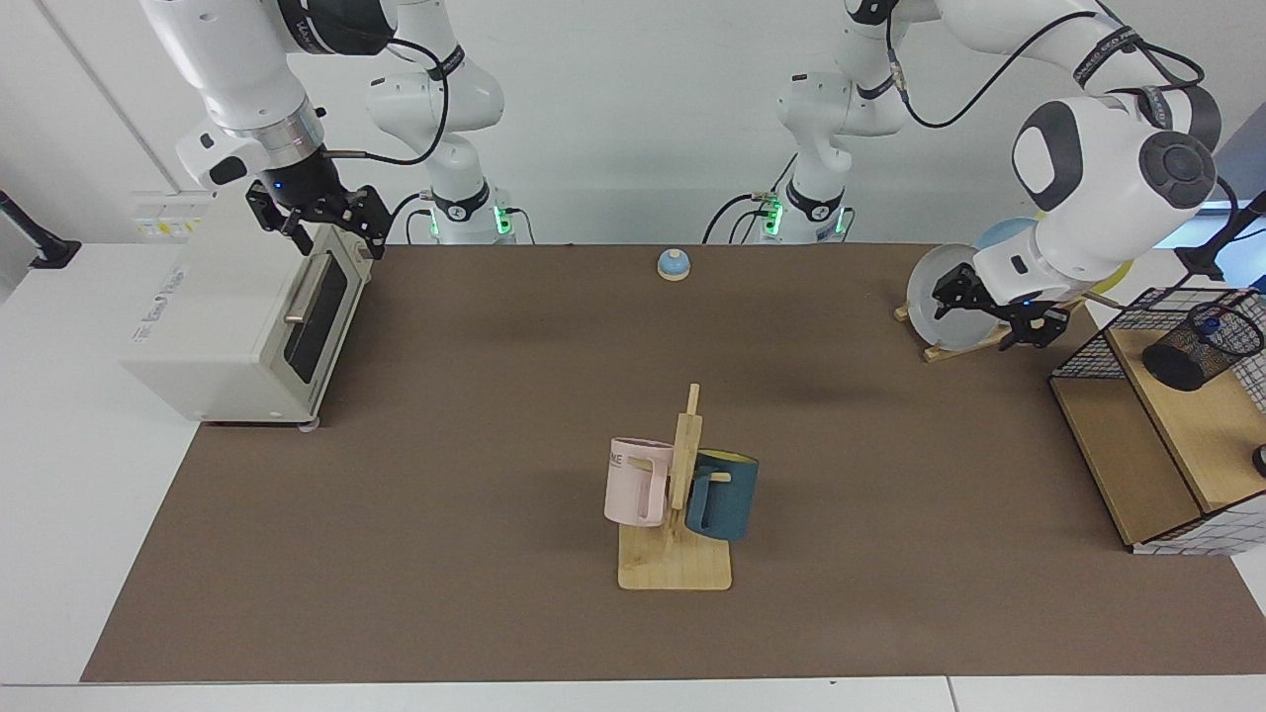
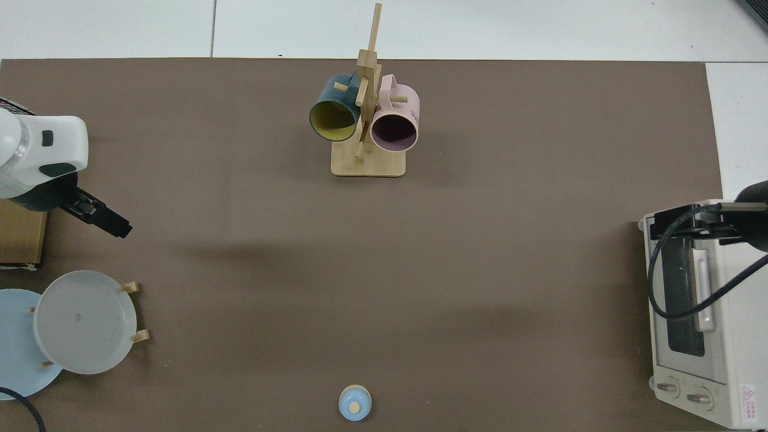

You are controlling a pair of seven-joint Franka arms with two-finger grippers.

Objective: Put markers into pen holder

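Observation:
The pen holder (image 1: pixel 1180 362), a small black mesh cup, lies tilted on the wooden shelf of the wire basket (image 1: pixel 1086 348) at the facing view's right edge. A small blue spot shows at its mouth; I cannot tell whether that is one of the markers, and no marker shows elsewhere. My left gripper (image 1: pixel 997 314) (image 2: pixel 102 217) hangs open and empty above the mat, in front of the plate rack and apart from the holder. At the other end of the table my right gripper (image 1: pixel 331 237) (image 2: pixel 684 225) waits open over the top front edge of the toaster oven (image 1: pixel 227 316).
A wooden mug rack (image 1: pixel 675 569) (image 2: pixel 367 167) with a pink and a teal mug stands mid-table near the front. A blue bell (image 1: pixel 674 263) (image 2: pixel 354 402) sits at the back. Grey, blue and yellow plates lean in a rack beside the basket.

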